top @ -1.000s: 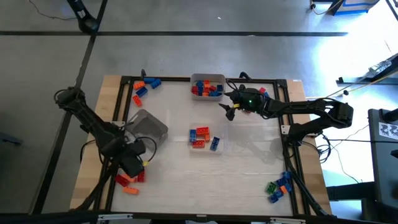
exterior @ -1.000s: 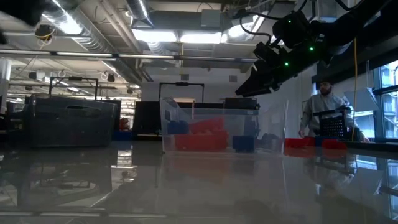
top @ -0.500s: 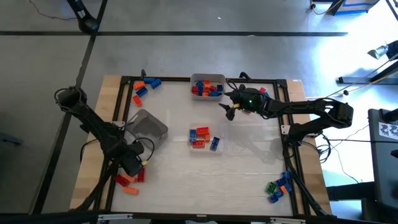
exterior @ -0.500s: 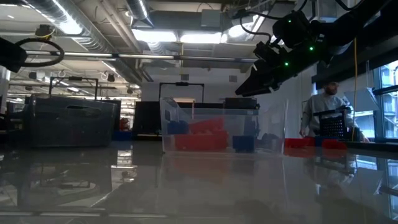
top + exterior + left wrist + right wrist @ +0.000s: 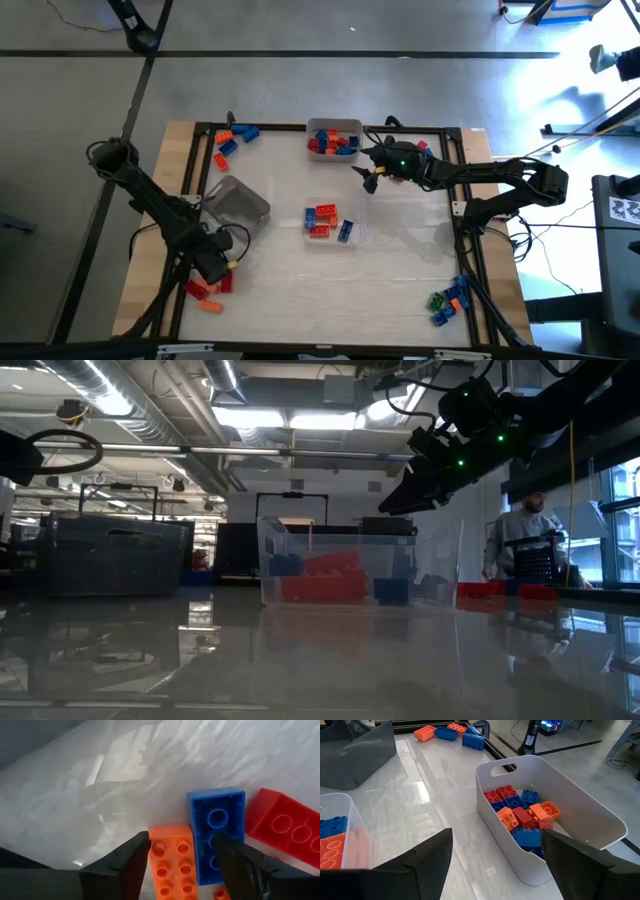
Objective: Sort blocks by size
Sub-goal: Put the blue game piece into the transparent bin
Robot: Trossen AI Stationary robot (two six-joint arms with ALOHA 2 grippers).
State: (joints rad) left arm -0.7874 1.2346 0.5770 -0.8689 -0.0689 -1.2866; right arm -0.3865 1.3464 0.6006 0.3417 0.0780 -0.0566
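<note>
My left gripper [image 5: 215, 268] points down, open, low over a cluster of blocks [image 5: 208, 288] at the table's near left. In the left wrist view my left gripper [image 5: 182, 862] has an orange block [image 5: 172, 865] between its fingers. A blue block [image 5: 217, 827] lies partly under one finger and a red block [image 5: 285, 827] beside that. All three lie flat, only the orange one studs up. My right gripper [image 5: 368, 178] hovers open beside the white tray [image 5: 555, 805] of blocks [image 5: 522, 815] at the far middle.
A clear tray [image 5: 330, 222] with orange, red and blue blocks stands mid-table, a grey tray [image 5: 238, 203] to its left. Loose blocks lie at the far left [image 5: 232, 140] and near right [image 5: 450, 300]. A person [image 5: 525, 545] stands beyond the table.
My left gripper has sunk toward the blocks at the near left, staying open and pointing down. My right arm has kept still.
</note>
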